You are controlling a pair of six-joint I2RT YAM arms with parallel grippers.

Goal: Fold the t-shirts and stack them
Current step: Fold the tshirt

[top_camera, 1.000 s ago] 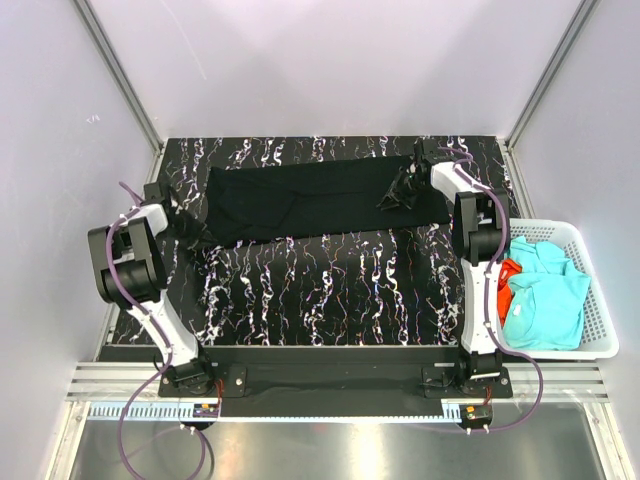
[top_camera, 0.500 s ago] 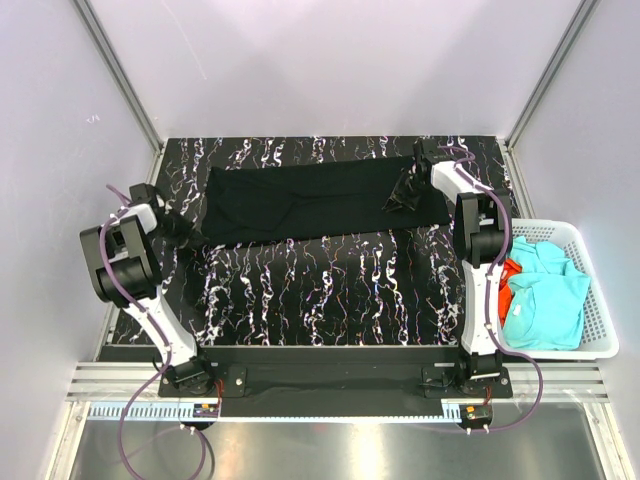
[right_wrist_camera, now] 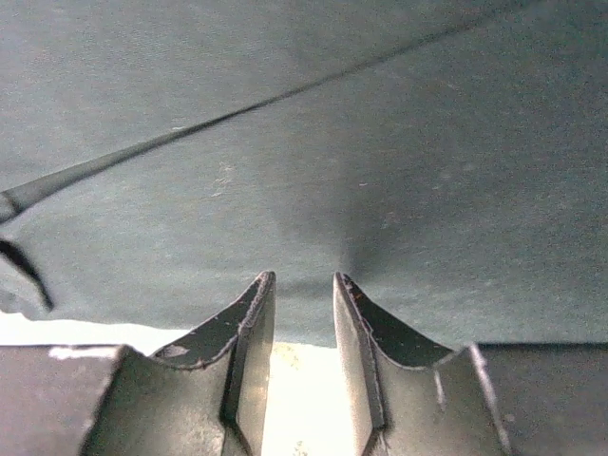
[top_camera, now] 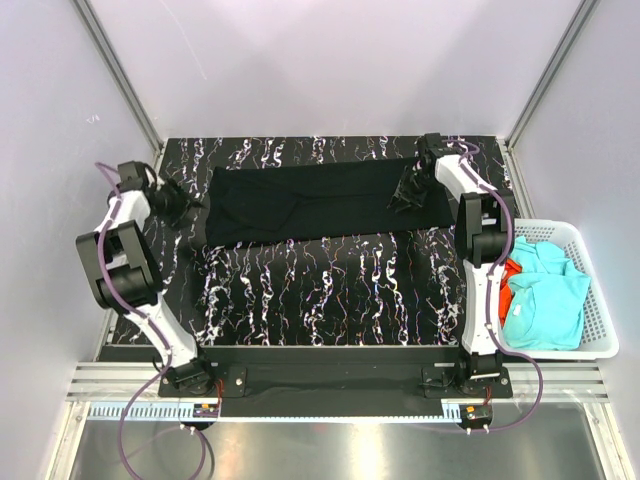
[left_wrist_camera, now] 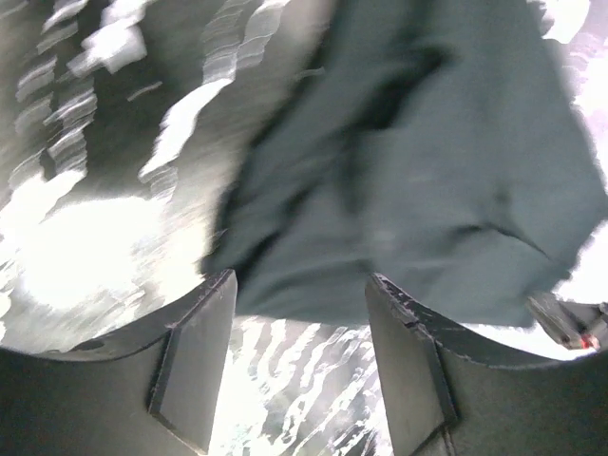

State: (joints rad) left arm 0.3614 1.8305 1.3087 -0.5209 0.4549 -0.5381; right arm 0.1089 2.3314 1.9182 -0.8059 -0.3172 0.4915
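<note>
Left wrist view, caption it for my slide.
Open left tool before the rumpled black t-shirt on the marbled table.

Bright, even overhead light, soft shadows. Left wrist view is motion-blurred: glare bleaches the black, white-veined tabletop (left_wrist_camera: 85, 237), and the large black cloth t-shirt (left_wrist_camera: 456, 190) looks grey.

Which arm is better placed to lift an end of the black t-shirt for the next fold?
Probably right. The right gripper is over the right end of the black t-shirt, its tips at smooth cloth. The left gripper stands open, just off the shirt's left edge.
</note>
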